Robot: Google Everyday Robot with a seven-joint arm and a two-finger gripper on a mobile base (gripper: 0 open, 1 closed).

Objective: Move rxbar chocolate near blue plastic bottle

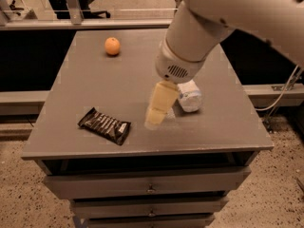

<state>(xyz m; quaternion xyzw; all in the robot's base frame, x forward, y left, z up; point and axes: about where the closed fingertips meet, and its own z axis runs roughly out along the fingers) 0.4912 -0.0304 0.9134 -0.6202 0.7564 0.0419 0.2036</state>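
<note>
The rxbar chocolate lies flat on the grey tabletop near its front edge, its black wrapper at a slant. Just right of the bar, and apart from it, the pale tool hangs tilted above the tabletop, tip down. Farther right of the bar, beyond the tool, the blue plastic bottle lies on its side, largely hidden by the white arm. Well behind the bar sits a round orange. Below the bar are drawer fronts.

Dim, warm light from above; soft shadows lie on the worktop. The gripper, hovering over its middle, is blurred.
</note>
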